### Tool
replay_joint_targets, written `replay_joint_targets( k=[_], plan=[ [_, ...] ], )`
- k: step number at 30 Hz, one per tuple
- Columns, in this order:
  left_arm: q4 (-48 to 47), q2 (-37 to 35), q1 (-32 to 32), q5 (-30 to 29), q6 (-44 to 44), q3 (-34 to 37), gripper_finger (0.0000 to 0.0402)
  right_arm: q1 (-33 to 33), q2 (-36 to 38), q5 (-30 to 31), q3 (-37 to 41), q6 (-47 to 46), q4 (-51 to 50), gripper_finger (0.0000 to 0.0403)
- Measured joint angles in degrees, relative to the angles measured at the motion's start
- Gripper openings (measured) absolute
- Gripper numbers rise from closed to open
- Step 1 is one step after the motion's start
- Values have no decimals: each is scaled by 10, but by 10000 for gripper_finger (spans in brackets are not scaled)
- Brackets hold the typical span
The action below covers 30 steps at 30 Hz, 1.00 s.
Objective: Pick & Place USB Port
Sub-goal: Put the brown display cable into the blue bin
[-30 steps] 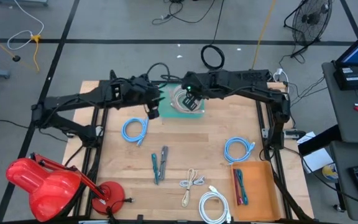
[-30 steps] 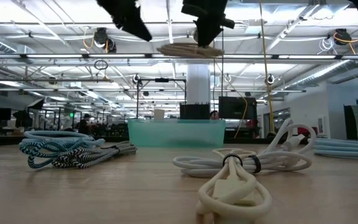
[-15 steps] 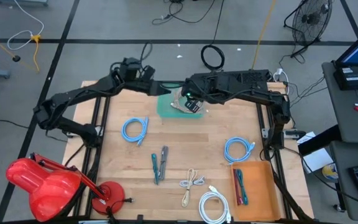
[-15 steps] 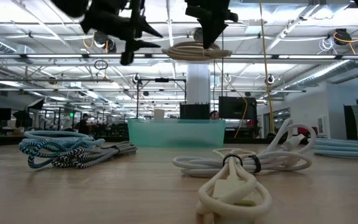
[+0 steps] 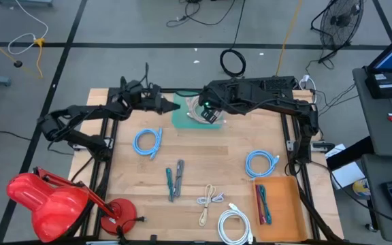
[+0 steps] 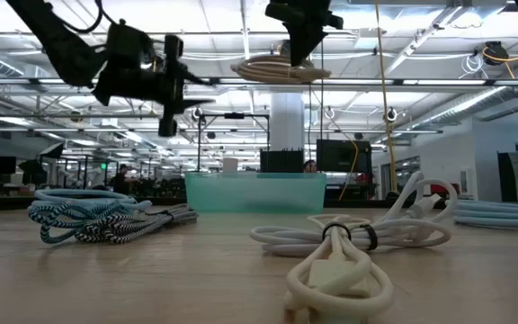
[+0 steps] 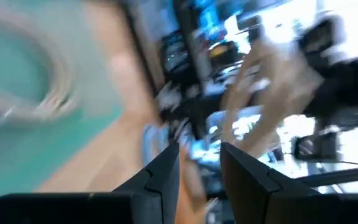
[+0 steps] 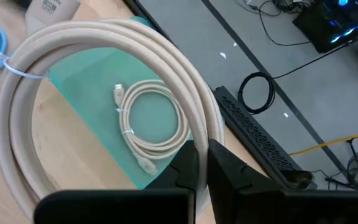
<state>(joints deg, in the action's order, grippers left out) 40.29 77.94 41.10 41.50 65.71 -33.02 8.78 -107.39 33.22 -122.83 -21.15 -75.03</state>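
Right wrist view: the right gripper (image 8: pixel 202 163), clamped on the beige cable coil (image 8: pixel 104 43), hangs directly above the teal bin (image 8: pixel 95 93).

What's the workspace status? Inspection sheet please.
Surface: wooden table, cables spread across it.
Job's things: beige coiled cable hangs from the right gripper above the teal bin; another beige cable already lies in the bin.
Clutter: orange tray holding cables; red lamp at a table corner.
Grippers: right gripper shut on the beige coiled cable; left gripper beside the bin, holding nothing.
Cables: blue coils, white coil.
Surroundings: fan on the floor.
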Motion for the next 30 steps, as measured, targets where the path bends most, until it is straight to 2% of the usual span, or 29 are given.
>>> replay_joint_targets(
  k=[3,5,7,10,13,16,20,25,27,30],
  plan=[
    [-17,-25,1,-34,-35,-17,118,0,0,-2,0,1,-2,6],
    [-109,-49,-9,-57,-106,-54,117,0,0,-2,0,-3,-2,6],
    [-253,-62,-26,-97,-213,-109,117,2,0,-2,0,-8,-1,6],
    [-456,-67,-66,-207,-371,-186,117,6,0,0,0,-10,0,6],
    [-532,-70,-117,-345,-466,-240,117,12,0,3,0,-17,-1,6],
    [-542,-69,-165,-450,-486,-260,117,14,0,30,0,-23,-5,6],
    [-571,-65,-231,-594,-465,-273,117,17,0,86,0,-22,-5,6],
    [-569,-46,-300,-751,-460,-275,117,29,0,117,0,2,5,6],
    [-566,-31,-321,-792,-447,-291,108,30,0,134,0,15,12,6],
    [-564,12,-342,-808,-436,-329,74,28,0,147,0,52,47,6]
  ],
)
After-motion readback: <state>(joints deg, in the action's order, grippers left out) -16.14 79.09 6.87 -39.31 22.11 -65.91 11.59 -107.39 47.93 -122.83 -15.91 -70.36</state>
